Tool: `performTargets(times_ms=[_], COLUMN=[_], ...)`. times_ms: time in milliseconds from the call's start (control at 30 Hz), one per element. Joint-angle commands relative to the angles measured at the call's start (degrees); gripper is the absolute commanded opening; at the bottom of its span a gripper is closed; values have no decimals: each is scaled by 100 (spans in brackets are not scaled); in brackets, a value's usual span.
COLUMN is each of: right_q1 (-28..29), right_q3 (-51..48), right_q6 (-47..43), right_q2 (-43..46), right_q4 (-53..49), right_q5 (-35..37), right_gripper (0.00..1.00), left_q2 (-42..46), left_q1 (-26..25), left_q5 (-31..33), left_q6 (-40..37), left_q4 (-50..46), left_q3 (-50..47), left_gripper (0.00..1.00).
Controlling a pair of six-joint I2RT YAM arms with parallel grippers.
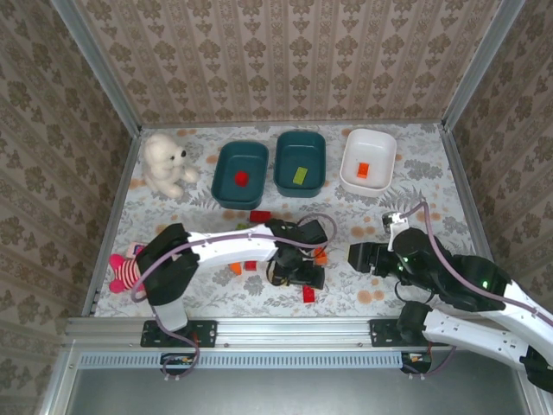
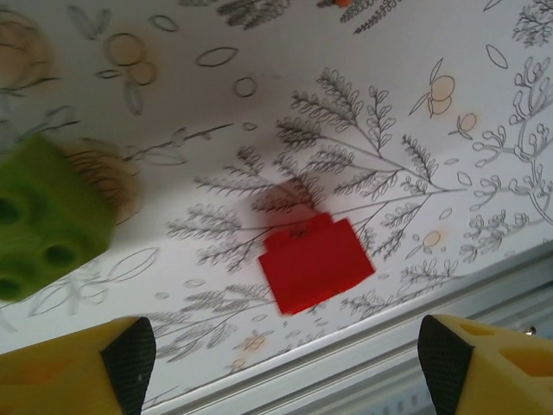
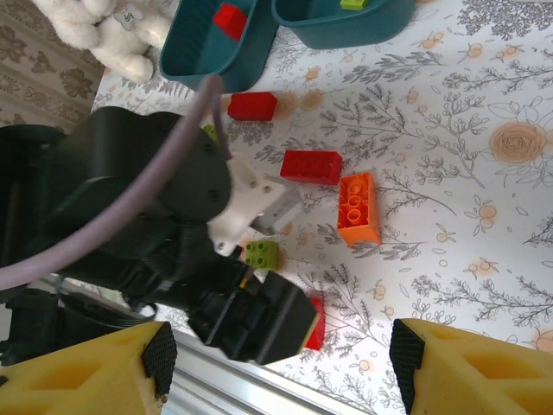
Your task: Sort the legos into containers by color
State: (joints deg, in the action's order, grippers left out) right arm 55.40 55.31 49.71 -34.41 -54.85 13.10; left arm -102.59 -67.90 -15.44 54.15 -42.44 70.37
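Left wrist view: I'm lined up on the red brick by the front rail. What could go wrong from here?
1. The red brick lies near the front rail; a glancing finger of the open left gripper could push it off the table.
2. The green brick sits close by and could get knocked.
3. The right gripper closely faces the left arm; they might collide.

Right jaws wide apart, yellow fingers (image 3: 86, 376) at 7 and 5 o'clock. Black left arm (image 3: 130, 190) at 9. Orange lego (image 3: 359, 207) mid desk (image 3: 484, 216), red lego (image 3: 311, 166) just beside at 10. Teal tubs (image 3: 216, 56) at 12, one holds red brick (image 3: 229, 19).
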Motion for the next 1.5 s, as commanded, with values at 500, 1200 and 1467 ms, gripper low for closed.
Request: performTargets(times_ms=[500, 1200, 1467], right_q1=[41, 33, -277], right_q3=[122, 959, 1439], right_q6=[-44, -521, -858], right_q2=[226, -777, -2022], right_q4=[-200, 816, 1566], right_q5=[12, -484, -1245], right_gripper=[70, 73, 73], left_q2=[-1186, 160, -84], left_q1=[-258, 1601, 3488], left_q5=[82, 1735, 2150], left_q6=[764, -702, -2189], left_q4=[-320, -1728, -1505], left_q3=[938, 2099, 2680], left_gripper=[57, 32, 32])
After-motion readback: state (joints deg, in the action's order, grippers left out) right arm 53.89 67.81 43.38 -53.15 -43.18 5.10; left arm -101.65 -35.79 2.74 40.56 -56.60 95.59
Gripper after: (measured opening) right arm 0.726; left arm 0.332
